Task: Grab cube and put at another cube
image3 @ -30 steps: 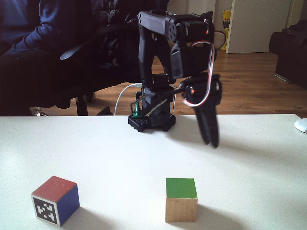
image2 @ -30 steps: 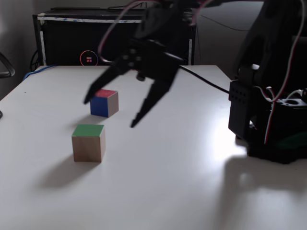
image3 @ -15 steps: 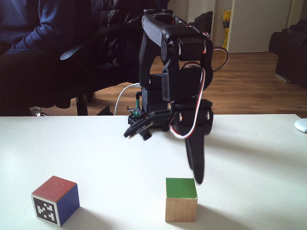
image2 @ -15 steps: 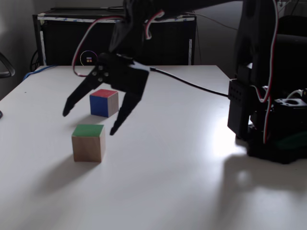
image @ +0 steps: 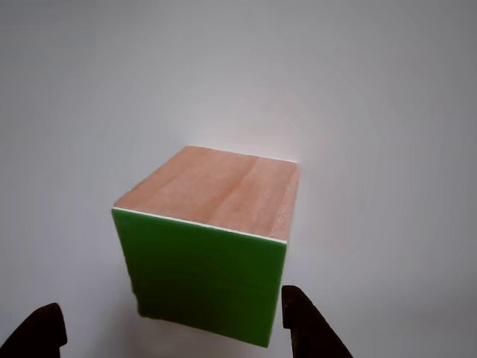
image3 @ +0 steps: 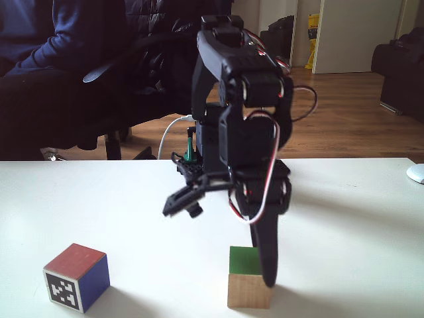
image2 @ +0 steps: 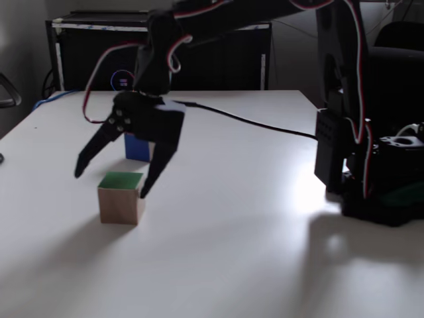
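Cube (image: 212, 246), green face, wood grain sides

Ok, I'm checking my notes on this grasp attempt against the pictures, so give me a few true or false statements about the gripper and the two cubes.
1. The gripper is open, its fingers spread over the green-faced cube. True.
2. The green-faced cube is lifted off the table. False: it rests on the table in both fixed views.
3. The red-faced cube shows a black-and-white marker on one side. True.
4. The two cubes are stacked. False: they stand apart on the table, side by side in a fixed view.
5. In the other view, the cube's green face is turned toward the camera. True.
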